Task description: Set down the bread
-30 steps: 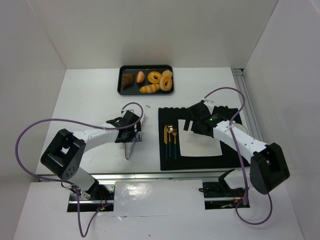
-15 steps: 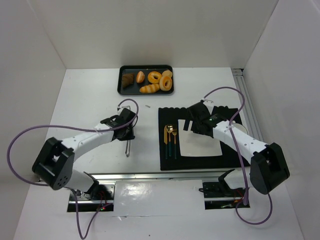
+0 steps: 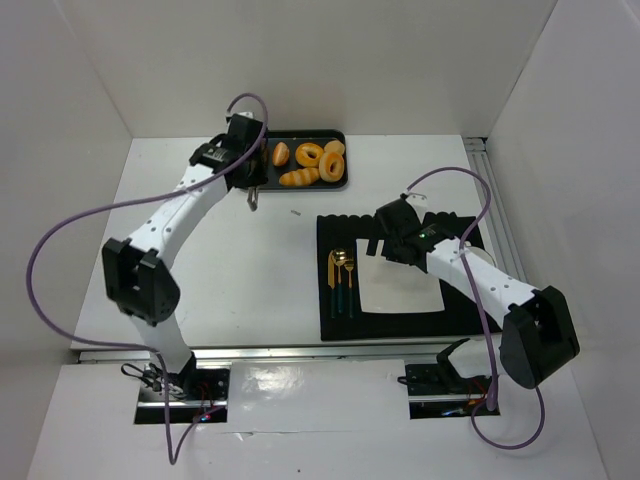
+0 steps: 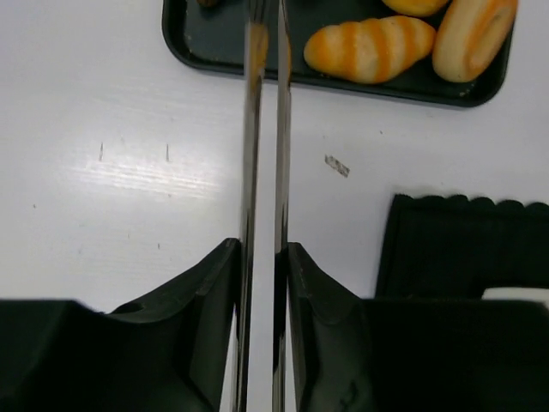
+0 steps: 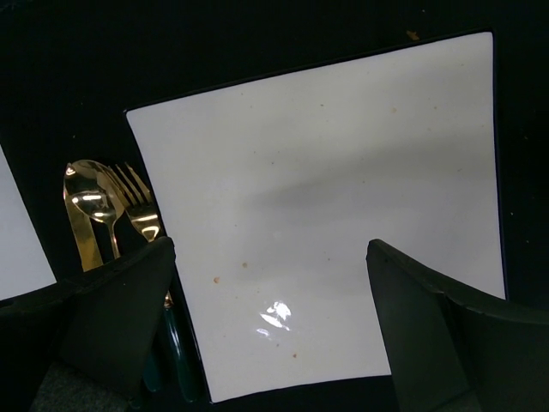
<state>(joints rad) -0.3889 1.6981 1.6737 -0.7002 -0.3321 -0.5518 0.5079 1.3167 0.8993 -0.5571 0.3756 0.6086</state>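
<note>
Several breads lie on a black tray [image 3: 300, 134] at the back: a striped long roll [image 3: 299, 178] [image 4: 369, 47], two ring-shaped ones [image 3: 309, 155] and a small round roll [image 3: 281, 153]. My left gripper [image 3: 252, 178] [image 4: 262, 249] is shut on metal tongs [image 4: 249, 129]. Their two blades stand nearly together and their tips reach over the tray's [image 4: 184, 39] near left edge, touching no bread. My right gripper [image 3: 385, 245] [image 5: 270, 249] hangs open over the white square plate [image 3: 400, 285] [image 5: 326, 189], with nothing between its fingers.
The plate lies on a black mat [image 3: 460, 225]. A gold spoon and fork [image 3: 342, 270] [image 5: 94, 206] lie on the mat left of the plate. The left arm covers the tray's left end. White walls close in the table.
My left gripper closed on the tongs lying mid-table, lifted them and swung to the tray at the back. The right arm has barely moved.
</note>
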